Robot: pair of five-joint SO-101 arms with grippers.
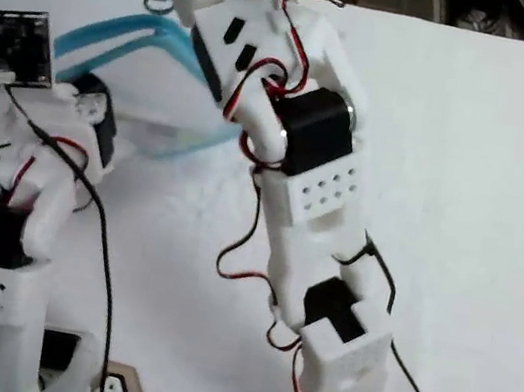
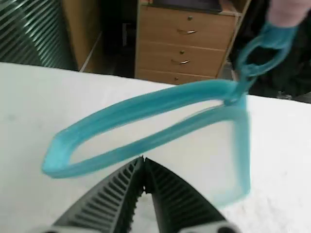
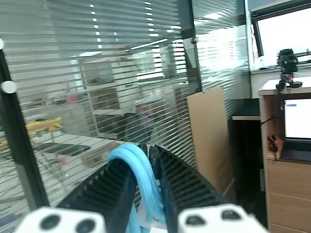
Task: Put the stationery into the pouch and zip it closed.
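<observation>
Closest to my left wrist camera, my left gripper (image 2: pixel 143 162) has its ribbed black fingers (image 2: pixel 116 199) pressed together, tips right at the near rim of the pouch (image 2: pixel 146 109); whether they pinch that rim I cannot tell; the pouch is clear with a blue border and sits over the white table (image 1: pixel 466 191) just ahead of my left arm, its mouth gaping, the two blue rims well apart; at its far corner the rims meet at the zip slider (image 2: pixel 232 99), and a blue pull loop (image 2: pixel 265 46) rises from there; further right, my right gripper (image 3: pixel 153 155) is clamped on that pull loop, which runs down between its two fingers (image 3: pixel 187 187); from above, my right arm (image 1: pixel 315 185) stretches up the table, over the pouch's right side; a wooden drawer cabinet (image 2: pixel 187 41) stands beyond the table.
</observation>
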